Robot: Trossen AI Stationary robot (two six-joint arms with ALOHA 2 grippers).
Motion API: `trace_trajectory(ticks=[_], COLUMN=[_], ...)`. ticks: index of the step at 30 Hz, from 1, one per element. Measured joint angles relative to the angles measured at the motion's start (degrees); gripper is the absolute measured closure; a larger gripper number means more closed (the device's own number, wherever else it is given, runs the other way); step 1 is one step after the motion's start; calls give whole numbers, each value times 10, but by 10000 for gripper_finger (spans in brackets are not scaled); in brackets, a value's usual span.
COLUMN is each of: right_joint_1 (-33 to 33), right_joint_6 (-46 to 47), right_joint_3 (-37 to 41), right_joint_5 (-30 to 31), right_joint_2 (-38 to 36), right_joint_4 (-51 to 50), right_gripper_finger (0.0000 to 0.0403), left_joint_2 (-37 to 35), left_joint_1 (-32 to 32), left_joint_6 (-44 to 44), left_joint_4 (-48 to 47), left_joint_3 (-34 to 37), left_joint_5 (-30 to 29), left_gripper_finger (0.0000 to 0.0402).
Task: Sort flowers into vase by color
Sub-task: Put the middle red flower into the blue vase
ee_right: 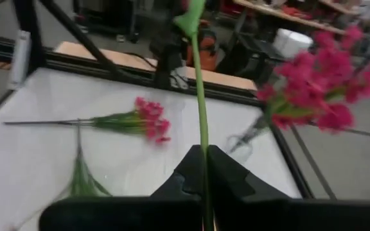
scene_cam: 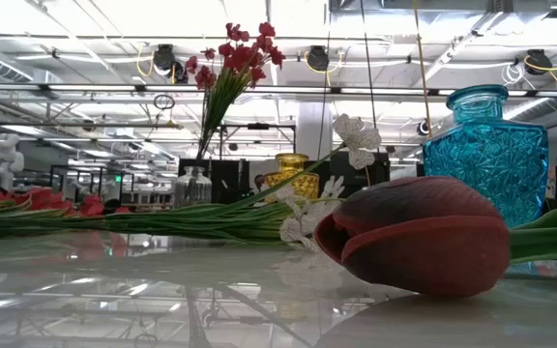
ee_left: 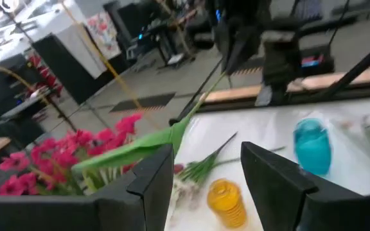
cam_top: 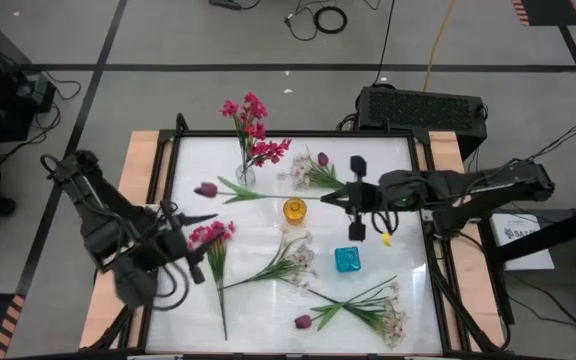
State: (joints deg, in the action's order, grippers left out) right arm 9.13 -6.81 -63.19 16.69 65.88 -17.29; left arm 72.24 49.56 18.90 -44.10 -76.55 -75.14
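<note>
The right gripper is clamped on the stem of a maroon tulip, which stretches past the yellow vase. The left gripper, fingers apart, sits beside a loose pink sprig near that vase.

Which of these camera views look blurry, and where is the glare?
Left wrist view: smeared throughout, the yellow vase soft. Right wrist view: the pink flowers in the clear vase blurred. Low view: ceiling lights reflect off the glossy table. High view: sharp.
</note>
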Motion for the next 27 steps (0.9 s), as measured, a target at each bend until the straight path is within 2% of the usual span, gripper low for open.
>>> trace_trajectory(ticks=[3, 5, 11, 14, 16, 19, 20, 23, 25, 27], right_joint_1=[-1, -1, -2, -2, -2, -2, -2, -2, -2, -2], right_joint_6=[3, -3, -38, -43, -42, -40, -40, -41, -41, -39], right_joint_3=[40, 73, 184, 223, 240, 248, 249, 248, 248, 248], right_joint_5=[25, 23, -48, -68, -78, -81, -84, -113, -133, -156], right_joint_2=[-34, -63, -140, -150, -146, -124, -117, -102, -90, -77], right_joint_4=[30, 88, 340, 440, 486, 539, 552, 600, 630, 652], right_gripper_finger=[403, 403, 402, 402, 402, 402, 402, 402, 402, 402], left_joint_2=[3, 11, 46, 62, 70, 79, 80, 80, 79, 79], left_joint_1=[20, 18, -37, -77, -104, -139, -149, -177, -200, -226], left_joint_6=[-39, -39, -19, -61, -133, -247, -275, -355, -397, -419], left_joint_4=[45, 52, 76, 127, 203, 354, 400, 505, 552, 592], left_joint_3=[0, 0, 18, 20, 20, 20, 20, 20, 20, 20], left_joint_5=[-4, -5, -8, 6, 70, 247, 287, 321, 324, 357], left_gripper_finger=[213, 213, 213, 213, 213, 213, 213, 213, 213, 213])
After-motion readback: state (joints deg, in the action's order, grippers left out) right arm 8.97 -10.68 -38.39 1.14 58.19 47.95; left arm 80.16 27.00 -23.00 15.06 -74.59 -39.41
